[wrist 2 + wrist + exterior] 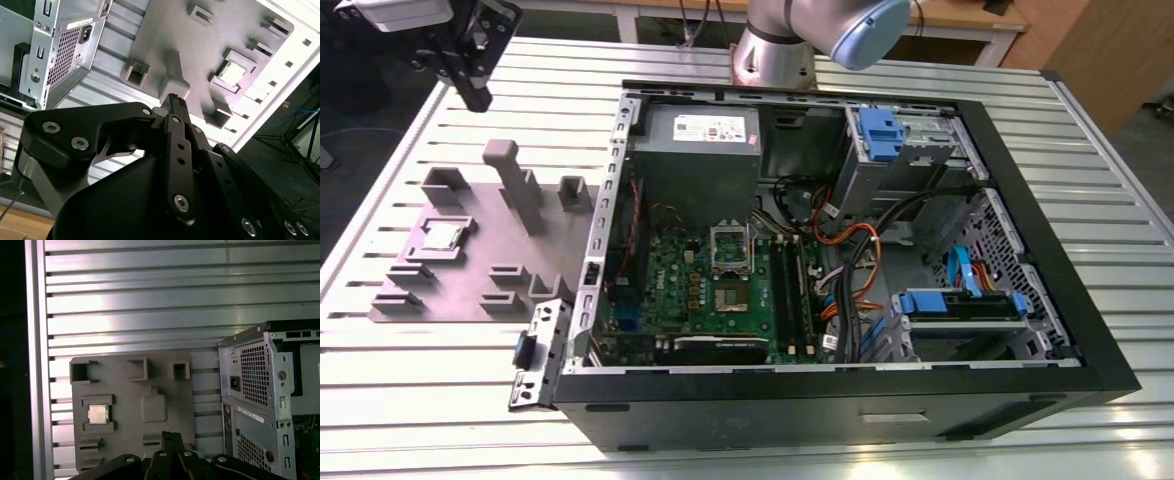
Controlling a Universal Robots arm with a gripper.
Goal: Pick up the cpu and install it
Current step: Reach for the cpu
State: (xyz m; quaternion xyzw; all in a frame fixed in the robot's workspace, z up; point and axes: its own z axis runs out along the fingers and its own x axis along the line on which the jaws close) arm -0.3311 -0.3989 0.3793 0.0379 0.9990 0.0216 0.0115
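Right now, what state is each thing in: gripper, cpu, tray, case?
gripper: shut, holding nothing, raised clear of the tray.
cpu: lying flat in its tray pocket, not picked up.
tray: flat on the table, beside the case.
case: on its side, open, board exposed.

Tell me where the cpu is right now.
The cpu lies in a recess of the grey tray, on the exterior view's left, beside the open computer case.
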